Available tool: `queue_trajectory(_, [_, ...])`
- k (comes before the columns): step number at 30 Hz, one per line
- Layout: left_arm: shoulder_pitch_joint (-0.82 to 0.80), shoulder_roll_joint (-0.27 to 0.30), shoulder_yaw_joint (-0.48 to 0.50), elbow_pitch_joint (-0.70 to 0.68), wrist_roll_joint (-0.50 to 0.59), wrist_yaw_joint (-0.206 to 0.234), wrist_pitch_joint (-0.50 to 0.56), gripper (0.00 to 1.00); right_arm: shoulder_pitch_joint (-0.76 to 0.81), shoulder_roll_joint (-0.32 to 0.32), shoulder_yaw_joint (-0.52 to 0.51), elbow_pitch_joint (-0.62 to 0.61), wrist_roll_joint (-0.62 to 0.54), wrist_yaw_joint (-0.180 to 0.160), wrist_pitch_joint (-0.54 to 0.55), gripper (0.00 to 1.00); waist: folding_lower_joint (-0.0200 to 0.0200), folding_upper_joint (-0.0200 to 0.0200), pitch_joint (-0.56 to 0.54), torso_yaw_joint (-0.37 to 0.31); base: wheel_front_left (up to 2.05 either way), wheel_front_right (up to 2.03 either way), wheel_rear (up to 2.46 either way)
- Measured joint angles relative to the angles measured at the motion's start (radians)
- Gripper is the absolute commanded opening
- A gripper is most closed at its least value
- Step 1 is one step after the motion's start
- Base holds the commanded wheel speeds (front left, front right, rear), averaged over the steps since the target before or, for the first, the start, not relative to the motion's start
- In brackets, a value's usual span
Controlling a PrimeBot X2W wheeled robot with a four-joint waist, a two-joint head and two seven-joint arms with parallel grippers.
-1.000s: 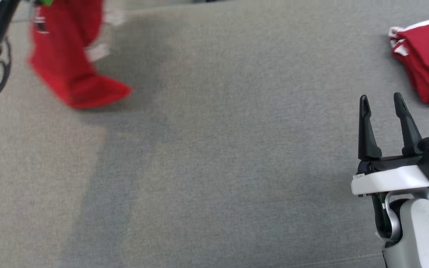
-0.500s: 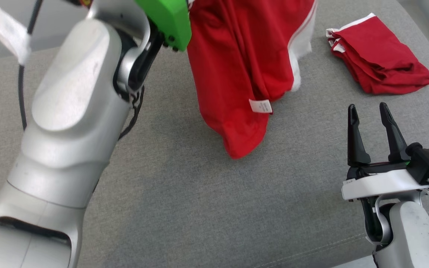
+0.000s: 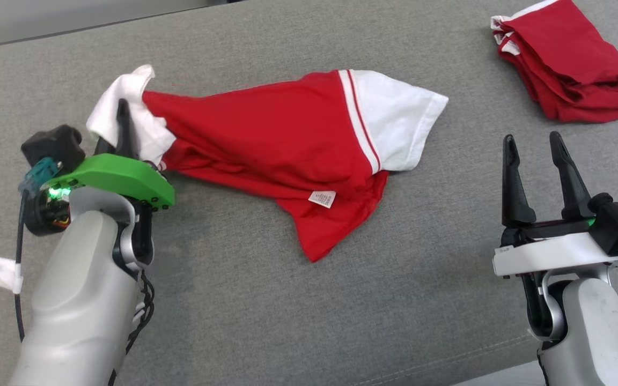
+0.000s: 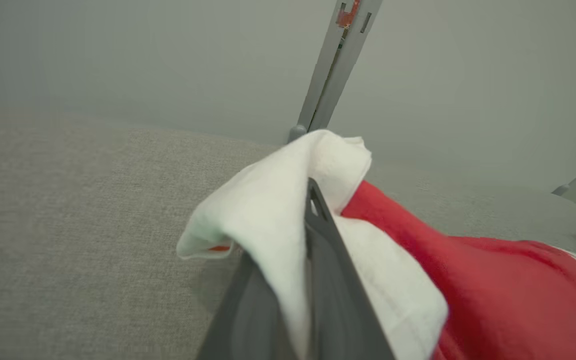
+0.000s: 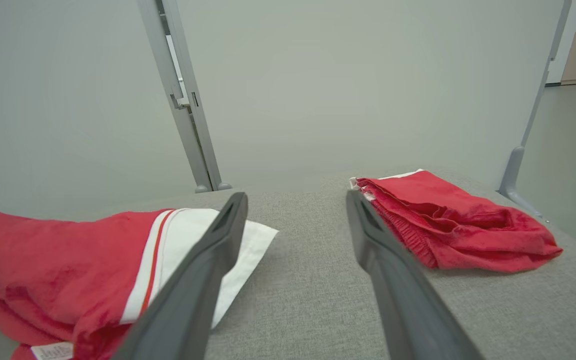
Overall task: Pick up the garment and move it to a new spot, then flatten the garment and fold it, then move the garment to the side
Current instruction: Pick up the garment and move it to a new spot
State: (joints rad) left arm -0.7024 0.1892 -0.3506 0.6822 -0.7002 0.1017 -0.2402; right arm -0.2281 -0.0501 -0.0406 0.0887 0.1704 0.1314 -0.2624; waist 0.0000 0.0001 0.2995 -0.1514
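Note:
The garment (image 3: pixel 282 139) is a red shirt with white sleeves, lying crumpled across the middle of the grey cushioned surface (image 3: pixel 309 300). Its right sleeve spreads flat at the right; a small white label shows near its lower hem. My left gripper (image 3: pixel 122 115) is shut on the garment's left white sleeve, which drapes over the fingers (image 4: pixel 318 235) in the left wrist view. The red body (image 4: pixel 493 290) trails off to the right there. My right gripper (image 3: pixel 534 147) stands open at the lower right, apart from the cloth. Its fingers (image 5: pixel 208 270) frame bare grey surface.
A second red garment (image 3: pixel 569 59), folded in a heap, lies at the far right corner, also (image 5: pixel 448 225) ahead of the right gripper. Grey wall panels with upright metal posts (image 5: pixel 183 95) stand behind the surface. The surface's front seam runs near the lower right.
The head view has shifted a little. The garment hung in the air from my raised left gripper; it now lies spread on the surface with the left gripper lowered, still shut on the sleeve. The right gripper stays open.

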Motion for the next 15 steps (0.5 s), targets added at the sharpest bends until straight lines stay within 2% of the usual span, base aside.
queue_trajectory(6, [0.065,-0.012,0.065,-0.003,-0.009,-0.005,-0.019,0.0,-0.002,0.0,0.007,0.001,-0.009,0.0,0.0,1.0,0.0,0.0,0.005,0.032,0.0,0.0,0.0])
queue_trajectory(7, [0.076,-0.017,0.077,-0.008,-0.004,-0.006,-0.02,0.06,-0.002,0.0,0.008,0.003,-0.012,0.0,0.0,1.0,0.0,0.0,0.004,0.037,0.0,0.0,0.0])
queue_trajectory(8, [0.086,-0.021,0.09,-0.02,0.005,-0.007,-0.02,0.22,-0.002,0.0,0.012,0.004,-0.014,0.0,0.0,1.0,0.0,0.0,0.003,0.041,0.0,0.0,0.0])
queue_trajectory(9, [0.092,-0.024,0.103,-0.033,0.016,-0.011,-0.021,0.47,-0.002,0.0,0.014,0.006,-0.015,0.0,0.0,1.0,0.0,0.0,0.001,0.045,0.0,0.0,0.0])
queue_trajectory(10, [0.098,-0.027,0.112,-0.042,0.024,-0.014,-0.022,1.0,-0.002,0.0,0.016,0.009,-0.016,0.0,0.0,1.0,0.0,0.0,-0.001,0.048,0.0,0.0,0.0])
queue_trajectory(15, [0.144,-0.067,0.14,-0.094,0.071,-0.05,-0.022,1.0,-0.003,0.0,0.017,0.032,-0.031,0.0,0.0,1.0,0.0,0.0,-0.015,0.063,0.0,0.0,0.0])
